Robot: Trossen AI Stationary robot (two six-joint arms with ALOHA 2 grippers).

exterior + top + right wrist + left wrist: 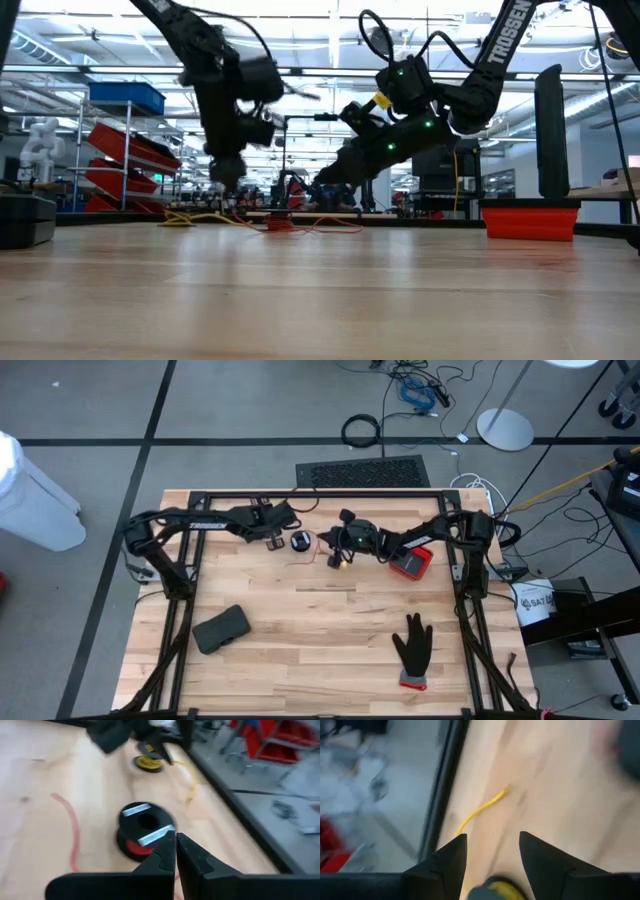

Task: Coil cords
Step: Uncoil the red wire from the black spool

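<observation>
"TROSSEN" reads in white capitals along the right arm [505, 35] in the low view, running up its dark upper link at a slant. From above, the same white lettering sits on the left arm [205, 521], small but just legible along the link over the table's far edge. Off the table's right side, a white sheet [535, 603] on the floor carries dark print starting "SAT", and the rest cannot be made out. Nothing readable turns up in either wrist view, and the red bins in the room behind show no lettering.
</observation>
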